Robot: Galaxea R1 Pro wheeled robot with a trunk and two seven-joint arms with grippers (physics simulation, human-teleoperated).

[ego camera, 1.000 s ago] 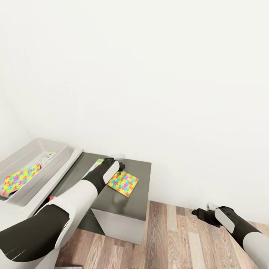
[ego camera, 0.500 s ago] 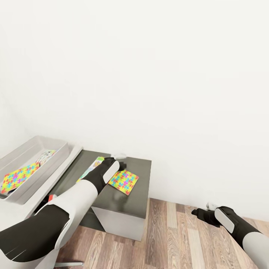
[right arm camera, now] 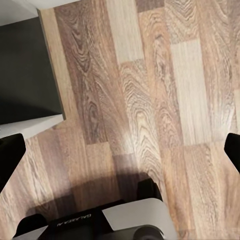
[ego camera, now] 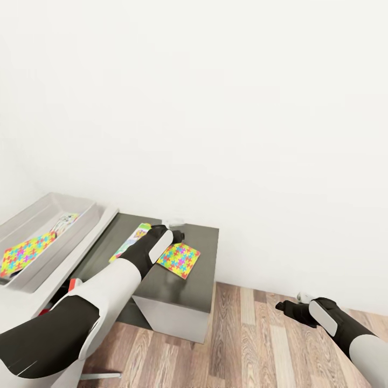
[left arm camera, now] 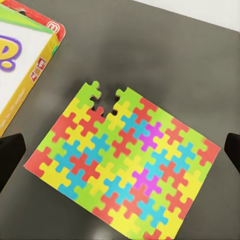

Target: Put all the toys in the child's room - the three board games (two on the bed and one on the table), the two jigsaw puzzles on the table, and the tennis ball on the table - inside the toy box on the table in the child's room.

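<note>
A jigsaw puzzle (ego camera: 180,260) lies flat on the dark grey side unit (ego camera: 178,293) of the table. My left gripper (ego camera: 177,235) hovers open just above it. In the left wrist view the puzzle (left arm camera: 122,165) sits between the spread fingertips (left arm camera: 10,155). A board game (ego camera: 129,242) with a yellow and red edge (left arm camera: 20,65) lies beside the puzzle. The toy box (ego camera: 89,207) stands on the pale desk top (ego camera: 105,220) and holds another jigsaw puzzle (ego camera: 24,253) and a board game (ego camera: 64,221). My right gripper (ego camera: 285,308) hangs open over the floor. The tennis ball and the bed are out of view.
Wooden floor (ego camera: 253,345) runs to the right of the side unit, up to a plain white wall (ego camera: 242,134). In the right wrist view, the unit's corner (right arm camera: 25,75) is seen above the floor (right arm camera: 165,100), with the robot's base (right arm camera: 100,220) below the gripper.
The whole picture has drifted a little, so the camera has moved. The left gripper stays over the puzzle and the right gripper stays over the floor.
</note>
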